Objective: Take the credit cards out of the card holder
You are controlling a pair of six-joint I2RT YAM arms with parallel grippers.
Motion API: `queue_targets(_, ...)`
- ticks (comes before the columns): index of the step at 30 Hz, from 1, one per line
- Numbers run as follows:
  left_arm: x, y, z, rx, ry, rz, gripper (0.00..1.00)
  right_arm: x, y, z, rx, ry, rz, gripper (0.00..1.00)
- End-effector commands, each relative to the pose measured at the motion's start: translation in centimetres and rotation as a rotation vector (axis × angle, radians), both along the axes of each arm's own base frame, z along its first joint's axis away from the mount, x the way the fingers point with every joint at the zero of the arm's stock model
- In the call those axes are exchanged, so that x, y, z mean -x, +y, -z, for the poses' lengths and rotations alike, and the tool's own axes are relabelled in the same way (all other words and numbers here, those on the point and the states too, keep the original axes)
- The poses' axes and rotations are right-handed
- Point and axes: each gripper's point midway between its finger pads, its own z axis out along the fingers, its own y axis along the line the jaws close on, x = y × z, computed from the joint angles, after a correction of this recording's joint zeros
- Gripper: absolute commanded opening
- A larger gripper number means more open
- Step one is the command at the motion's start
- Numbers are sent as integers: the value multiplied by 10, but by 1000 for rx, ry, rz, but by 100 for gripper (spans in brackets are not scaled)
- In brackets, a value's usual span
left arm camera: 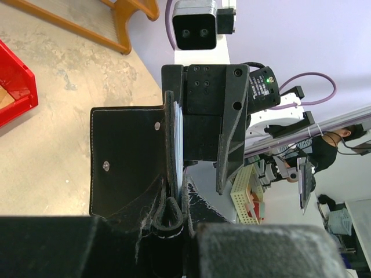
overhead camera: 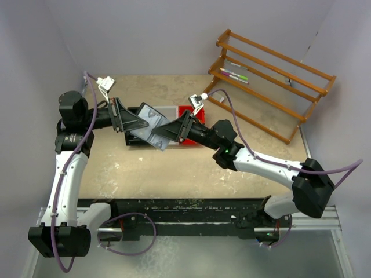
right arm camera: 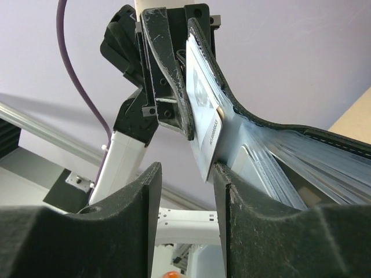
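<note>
The card holder point(overhead camera: 137, 132), a black folding wallet, hangs open in the air above the trays, and my left gripper point(overhead camera: 141, 123) is shut on it at its fold. In the left wrist view its flap point(left arm camera: 124, 165) shows a round snap, and my left gripper point(left arm camera: 168, 231) pinches the fold. The grey-blue credit cards point(overhead camera: 152, 124) fan out of it. One card point(right arm camera: 204, 113) sticks out towards my right gripper point(right arm camera: 186, 171), which stands open. That card's corner touches the inside of the right-hand finger point(right arm camera: 232, 191). My right gripper point(overhead camera: 167, 135) faces the left one.
Joined black, white and red trays point(overhead camera: 188, 111) lie under the wallet. A wooden rack point(overhead camera: 272, 81) with pens point(overhead camera: 233, 76) stands at the back right. The red tray point(left arm camera: 14, 81) and the rack point(left arm camera: 116, 23) also show in the left wrist view.
</note>
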Motion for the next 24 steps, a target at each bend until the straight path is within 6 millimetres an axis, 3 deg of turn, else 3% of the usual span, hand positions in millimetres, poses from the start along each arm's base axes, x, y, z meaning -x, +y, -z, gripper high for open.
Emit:
queue_targets(1, 29, -5, -22, 21, -68, 105, 14, -21, 0, -4, -7, 1, 88, 45)
queue_targets(7, 28, -5, -20, 21, -66, 95, 15, -26, 3, -15, -61, 12, 92, 38)
queue_targets(16, 29, -5, -12, 16, -56, 82, 36, -35, 3, -25, -102, 20, 130, 1)
queue_targets(24, 35, -6, -18, 40, -57, 108, 38, -27, 2, -12, -102, 28, 91, 0)
